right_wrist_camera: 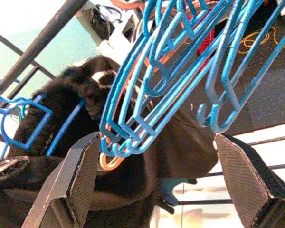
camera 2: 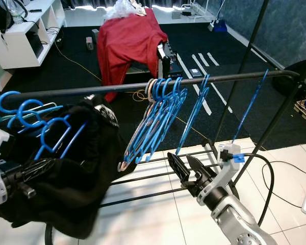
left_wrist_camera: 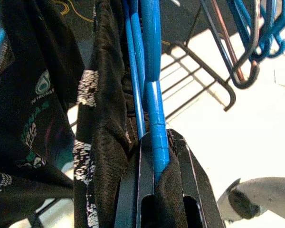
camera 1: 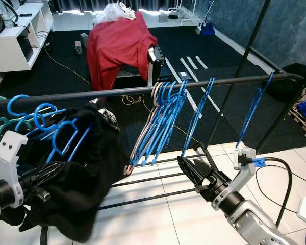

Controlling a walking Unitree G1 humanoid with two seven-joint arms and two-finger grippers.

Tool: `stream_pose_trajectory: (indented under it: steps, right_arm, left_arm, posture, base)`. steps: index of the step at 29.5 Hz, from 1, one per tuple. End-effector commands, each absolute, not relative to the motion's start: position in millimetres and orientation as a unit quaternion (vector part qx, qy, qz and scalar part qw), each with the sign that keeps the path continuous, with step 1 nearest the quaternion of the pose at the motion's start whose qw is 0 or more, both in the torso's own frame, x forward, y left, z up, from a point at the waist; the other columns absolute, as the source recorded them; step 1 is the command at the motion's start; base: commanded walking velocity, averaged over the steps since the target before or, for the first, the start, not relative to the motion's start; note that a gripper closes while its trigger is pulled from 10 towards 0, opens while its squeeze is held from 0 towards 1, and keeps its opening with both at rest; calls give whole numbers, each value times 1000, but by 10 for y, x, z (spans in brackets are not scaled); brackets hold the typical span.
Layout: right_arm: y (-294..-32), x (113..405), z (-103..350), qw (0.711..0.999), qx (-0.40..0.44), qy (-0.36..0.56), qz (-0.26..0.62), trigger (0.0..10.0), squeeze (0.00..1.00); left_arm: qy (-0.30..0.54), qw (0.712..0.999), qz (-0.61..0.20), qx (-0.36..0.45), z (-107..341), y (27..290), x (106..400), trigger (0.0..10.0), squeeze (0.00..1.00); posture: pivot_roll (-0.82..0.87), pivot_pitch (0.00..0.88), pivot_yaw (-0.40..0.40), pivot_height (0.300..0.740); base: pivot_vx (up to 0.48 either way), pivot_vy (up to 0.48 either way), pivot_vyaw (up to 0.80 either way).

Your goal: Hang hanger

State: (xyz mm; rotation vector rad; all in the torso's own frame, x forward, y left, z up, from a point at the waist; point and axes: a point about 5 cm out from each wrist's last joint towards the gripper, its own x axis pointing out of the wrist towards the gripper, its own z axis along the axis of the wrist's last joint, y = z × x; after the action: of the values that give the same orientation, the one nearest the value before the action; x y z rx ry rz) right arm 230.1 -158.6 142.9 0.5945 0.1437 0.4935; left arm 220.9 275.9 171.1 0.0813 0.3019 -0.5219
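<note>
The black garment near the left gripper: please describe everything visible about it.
The black garment is soft dark fabric with white and teal printed patches. It hangs crumpled in a bunch below the rail, draped over blue hangers. The left gripper is shut on one blue hanger, with the cloth pressed against its fingers.

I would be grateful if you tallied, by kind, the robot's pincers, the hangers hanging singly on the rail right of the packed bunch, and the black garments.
Pincers: 2, left pincer shut on a held hanger, right pincer open
Lone blue hangers: 2
Black garment: 1
Total: 5
</note>
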Motion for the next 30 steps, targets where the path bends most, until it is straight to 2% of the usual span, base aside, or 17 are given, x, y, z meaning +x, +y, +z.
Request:
stream_pose_trajectory:
  steps: [1, 4, 8, 10, 11, 13, 19, 22, 23, 25, 28, 29, 30]
  right_arm:
    - [-1609, 2283, 1388, 922, 297, 79, 235, 10000, 0]
    - [-1614, 2286, 1389, 922, 297, 77, 234, 10000, 0]
    - [-1618, 2295, 1389, 922, 299, 77, 235, 10000, 0]
    - [-1617, 2301, 1390, 919, 305, 77, 240, 10000, 0]
    - [-1617, 2301, 1390, 919, 305, 77, 240, 10000, 0]
    - [-1611, 2306, 1394, 916, 306, 78, 246, 10000, 0]
    - [-1542, 2332, 1453, 912, 280, 84, 288, 10000, 0]
    - [-1331, 2314, 1589, 882, 292, 75, 362, 10000, 0]
    - [-1331, 2314, 1589, 882, 292, 75, 362, 10000, 0]
    - [-1168, 2345, 1660, 868, 299, 68, 390, 10000, 0]
    - [-1023, 2437, 1706, 864, 302, 60, 398, 10000, 0]
    - [-996, 2472, 1713, 866, 301, 56, 396, 10000, 0]
    - [-996, 2472, 1713, 866, 301, 56, 396, 10000, 0]
  left_arm:
    - [139, 948, -276, 72, 1781, 2703, 2195, 10000, 0]
    - [142, 931, -326, 78, 1764, 2586, 2102, 10000, 0]
    - [144, 925, -344, 78, 1797, 2630, 2033, 10000, 0]
    - [156, 927, -328, 99, 1844, 2820, 1988, 10000, 0]
    - [156, 927, -328, 99, 1844, 2820, 1988, 10000, 0]
    - [171, 933, -297, 113, 1878, 3063, 1943, 10000, 0]
    - [183, 936, -267, 135, 2019, 3358, 1793, 10000, 0]
    - [134, 937, -302, 114, 2205, 3227, 1782, 10000, 0]
    - [134, 937, -302, 114, 2205, 3227, 1782, 10000, 0]
    - [82, 930, -348, 83, 2242, 2916, 1867, 10000, 0]
    - [22, 917, -398, 30, 2191, 2496, 2000, 10000, 0]
    - [10, 912, -409, 14, 2159, 2384, 2034, 10000, 0]
    - [10, 912, -409, 14, 2159, 2384, 2034, 10000, 0]
  posture:
    - [-78, 102, -19, 740]
    - [-78, 99, -17, 740]
    - [-75, 97, -18, 740]
    - [-63, 89, -19, 740]
    - [-63, 89, -19, 740]
    - [-63, 89, -19, 740]
    - [-36, 73, -20, 740]
    - [-21, 64, -22, 740]
    - [-21, 64, -22, 740]
    - [-10, 63, -23, 740]
    - [0, 61, -24, 740]
    - [-1, 59, -22, 740]
    - [-1, 59, -22, 740]
  base:
    - [0, 0, 0]
    - [-480, 0, 0]
    - [-480, 0, 0]
    - [-480, 0, 0]
    - [-480, 0, 0]
    - [-480, 0, 0]
    - [-480, 0, 0]
    - [-480, 0, 0]
    - [-480, 0, 0]
    - [-456, 0, 0]
    - [-144, 0, 0]
    - [0, 0, 0]
    - [0, 0, 0]
